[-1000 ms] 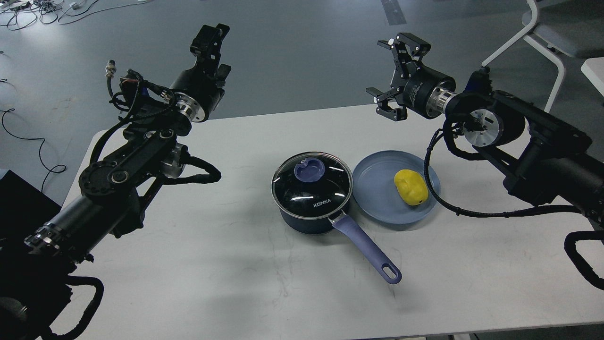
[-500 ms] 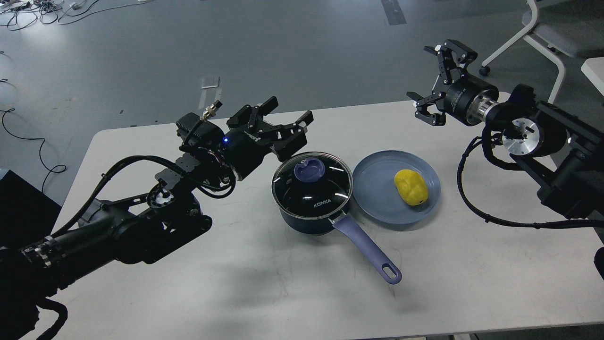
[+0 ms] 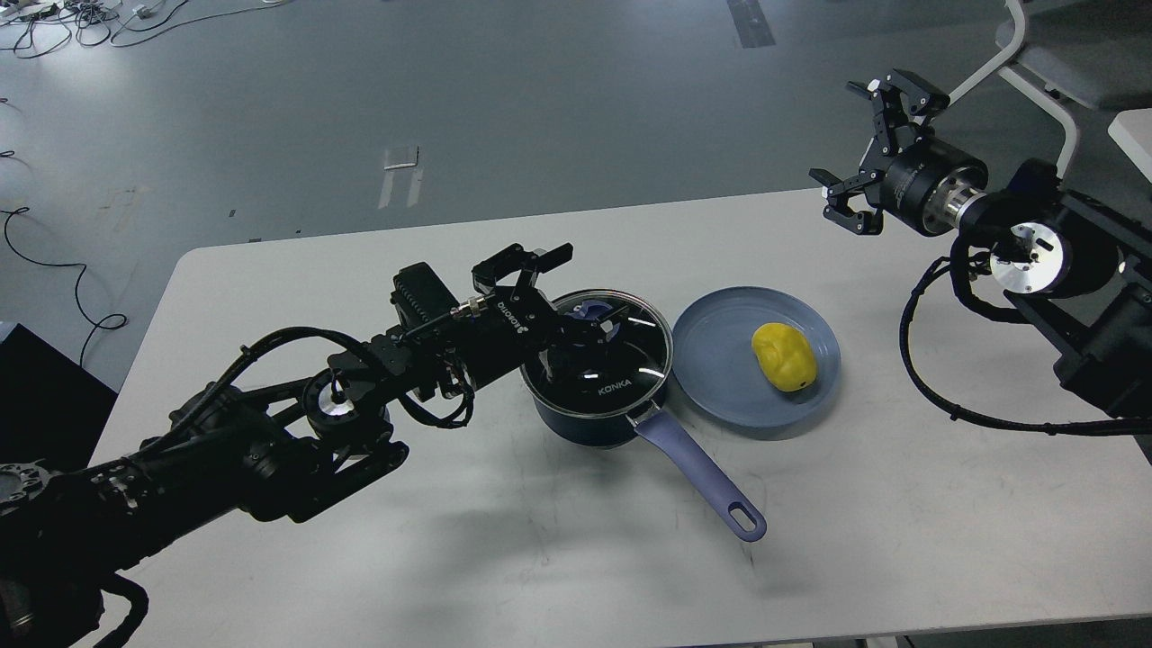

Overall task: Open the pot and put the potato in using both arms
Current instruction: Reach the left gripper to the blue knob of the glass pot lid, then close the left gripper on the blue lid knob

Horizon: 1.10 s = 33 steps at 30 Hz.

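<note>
The dark navy pot (image 3: pixel 585 416) stands mid-table with its glass KONKA lid (image 3: pixel 630 373) on and its lavender-blue handle (image 3: pixel 700 472) pointing to the front right. My left gripper (image 3: pixel 576 301) is open and low over the lid. Its fingers (image 3: pixel 526 258) straddle the blue knob (image 3: pixel 589 311), which they partly hide. The yellow potato (image 3: pixel 784 357) lies on the grey-blue plate (image 3: pixel 720 360) just right of the pot. My right gripper (image 3: pixel 871 155) is open and empty, raised above the table's far right edge, well away from the potato.
The white table (image 3: pixel 540 549) spreads around the pot and plate. A white chair (image 3: pixel 1044 63) stands beyond the far right corner. A black box (image 3: pixel 40 387) sits at the left edge. Cables (image 3: pixel 63 18) lie on the floor at the far left.
My left arm has swung down and right, from high above the table's left to over the pot lid, and now straddles the knob. My right arm has drawn back to the right.
</note>
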Motion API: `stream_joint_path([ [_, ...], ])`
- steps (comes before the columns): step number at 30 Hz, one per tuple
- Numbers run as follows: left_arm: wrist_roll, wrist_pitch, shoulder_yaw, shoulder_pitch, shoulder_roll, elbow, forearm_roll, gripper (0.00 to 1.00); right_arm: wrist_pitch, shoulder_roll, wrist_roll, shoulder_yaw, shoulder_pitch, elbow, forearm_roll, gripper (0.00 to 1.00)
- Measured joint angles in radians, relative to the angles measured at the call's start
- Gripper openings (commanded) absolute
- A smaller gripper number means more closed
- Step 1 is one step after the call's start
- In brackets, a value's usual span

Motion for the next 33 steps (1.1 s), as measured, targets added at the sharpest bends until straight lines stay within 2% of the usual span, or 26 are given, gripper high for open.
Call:
stream_joint_path([
  [7, -0.001, 0.000, 0.081, 0.006, -0.005, 0.015, -0.002, 0.99, 0.000, -0.004, 0.000, 0.000, 0.000, 0.000, 0.000, 1.00],
  [24, -0.001, 0.000, 0.085, 0.014, -0.021, 0.029, -0.004, 0.97, -0.001, -0.018, 0.000, -0.007, -0.003, 0.000, -0.002, 1.00],
  [28, -0.014, 0.000, 0.085, 0.016, -0.031, 0.037, -0.007, 0.97, 0.000, -0.026, 0.000, -0.009, -0.003, 0.000, -0.002, 1.00],
  [33, -0.026, 0.000, 0.086, 0.016, -0.042, 0.058, -0.010, 0.80, 0.000, -0.033, 0.000, -0.009, -0.003, 0.001, -0.002, 1.00],
])
